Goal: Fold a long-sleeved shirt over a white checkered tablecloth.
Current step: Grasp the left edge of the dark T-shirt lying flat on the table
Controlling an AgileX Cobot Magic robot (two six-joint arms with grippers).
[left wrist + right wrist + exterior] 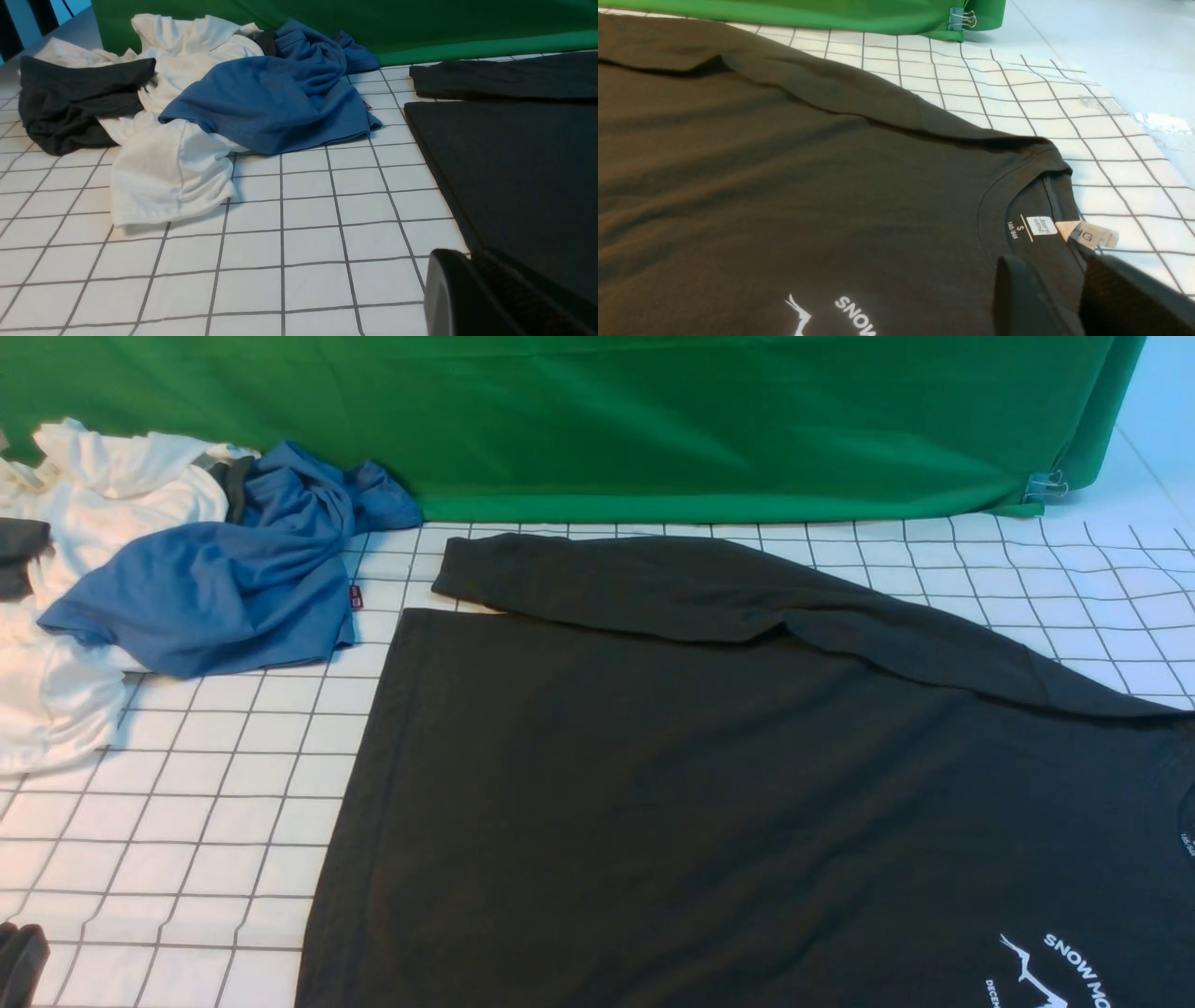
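Observation:
The black long-sleeved shirt point(700, 784) lies flat on the white checkered tablecloth point(233, 775), its far sleeve point(709, 588) folded across the top. Its white logo point(1064, 971) shows at the front right. My left gripper point(469, 254) is shut and empty, well above the bare cloth beside the shirt's hem point(514, 163); its tip shows at the front left corner point(19, 957). My right gripper point(1052, 261) is out of the front view. In the right wrist view it is open, its fingers in the air well above the shirt.
A heap of white garments point(84, 523), a blue shirt point(224, 588) and a dark garment point(74, 102) lies at the far left. The green backdrop cloth point(653, 420) hangs along the back, held by a clip point(1047, 485). Bare pale table point(1111, 42) shows past the tablecloth's right edge.

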